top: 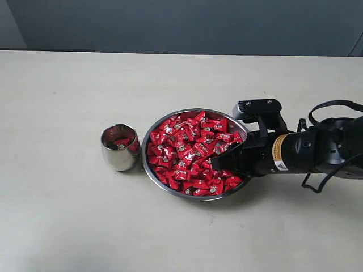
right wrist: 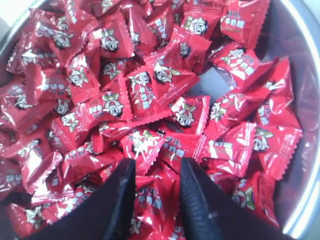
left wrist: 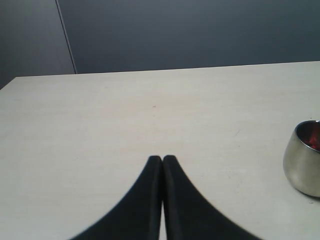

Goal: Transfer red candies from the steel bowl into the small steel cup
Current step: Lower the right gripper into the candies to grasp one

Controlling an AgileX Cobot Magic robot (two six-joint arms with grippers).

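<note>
Closest to the exterior camera lay bare pale table [top: 68, 226], and farther back on it stood the steel bowl [top: 144, 150], heaped with red candies [top: 184, 150]. Just beside the bowl, on its left, the small steel cup [top: 119, 148] stood upright with a few red wrappers showing inside; whether the two touched could not be told. From the right, the right gripper [top: 220, 160] reached over the bowl's rim, its dark tips down among the candies on the right side of the heap.

Seen from the left wrist, the left gripper [left wrist: 162, 158] hung above the table [left wrist: 150, 110] with its fingers [left wrist: 150, 200] pressed flat together and nothing between them. The cup [left wrist: 304, 160] stood off to one side, well clear of the tips, with red visible at its mouth. A dark grey wall [left wrist: 200, 30] rose behind the table's far edge.

From the right wrist, the right gripper [right wrist: 157, 167] had its two black fingers [right wrist: 120, 200] spread apart, tips sunk in the candies [right wrist: 145, 95], with red wrappers filling the gap between them. The bowl's steel wall [right wrist: 295, 65] curved round the heap.
</note>
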